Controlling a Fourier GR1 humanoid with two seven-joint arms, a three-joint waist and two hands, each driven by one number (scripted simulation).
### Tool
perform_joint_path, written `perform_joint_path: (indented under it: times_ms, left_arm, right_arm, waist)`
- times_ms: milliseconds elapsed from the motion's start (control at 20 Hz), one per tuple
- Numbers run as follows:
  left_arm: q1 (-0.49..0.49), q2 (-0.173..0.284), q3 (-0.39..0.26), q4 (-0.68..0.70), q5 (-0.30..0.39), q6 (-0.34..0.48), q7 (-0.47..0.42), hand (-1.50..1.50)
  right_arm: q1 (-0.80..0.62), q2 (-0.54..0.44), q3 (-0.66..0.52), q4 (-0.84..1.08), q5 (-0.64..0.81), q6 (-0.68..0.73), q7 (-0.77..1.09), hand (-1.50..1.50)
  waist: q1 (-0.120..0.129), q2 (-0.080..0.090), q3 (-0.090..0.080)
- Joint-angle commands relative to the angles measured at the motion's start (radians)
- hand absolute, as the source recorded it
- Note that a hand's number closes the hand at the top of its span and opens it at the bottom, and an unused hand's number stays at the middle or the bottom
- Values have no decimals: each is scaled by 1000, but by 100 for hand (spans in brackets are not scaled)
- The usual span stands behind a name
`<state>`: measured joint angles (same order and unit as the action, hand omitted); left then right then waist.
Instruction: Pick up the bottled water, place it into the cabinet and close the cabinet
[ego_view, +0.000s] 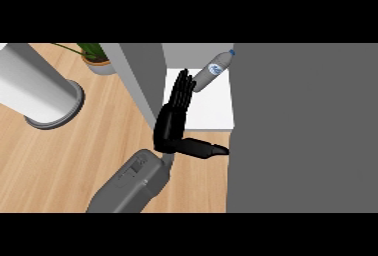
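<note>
And here's the left robot hand (175, 117), black fingers straight and together, thumb stuck out toward three o'clock, holding nothing. It rises from its grey forearm (133, 182) at six o'clock and points to twelve, fingertips just beside the clear plastic water bottle with the blue cap (212, 70). That bottle lies tilted on the white floor of the grey cabinet (214, 107), up at one o'clock, cap pointing to the upper right. A big grey cabinet door (303, 127) fills the three o'clock side. Out at ten o'clock on the wooden floor (66, 160) stands a white cylinder (37, 87), with a potted green plant (96, 57) at eleven.
</note>
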<state>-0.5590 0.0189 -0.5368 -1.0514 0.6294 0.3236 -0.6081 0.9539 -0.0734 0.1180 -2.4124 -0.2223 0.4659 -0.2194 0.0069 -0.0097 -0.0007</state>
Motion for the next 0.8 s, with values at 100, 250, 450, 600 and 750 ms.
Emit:
perform_joint_path:
  times_ms: [100, 250, 450, 600, 750]
  left_arm:
    - [196, 50, -92, -246, -35, 11, 38, 150]
    - [258, 128, -78, -339, 1, -21, 93, 150]
    - [374, 194, -116, -457, -25, 4, 103, 150]
    - [440, 246, -80, -557, -8, 4, 100, -150]
    - [506, 322, -27, -619, 6, -21, 71, -150]
  right_arm:
    - [-40, -58, -26, -96, 53, 14, 41, -150]
    - [6, -125, -5, -158, 59, 85, 40, 150]
    - [19, -192, 30, -151, 121, 151, 40, 150]
    - [23, -215, 80, -178, 160, 199, 15, 150]
    - [34, -227, 126, -218, 240, 226, -9, 150]
  waist:
    - [8, 1, 0]
    - [6, -2, 0]
    - [8, -4, 0]
    - [4, -4, 0]
    - [-5, -5, -1]
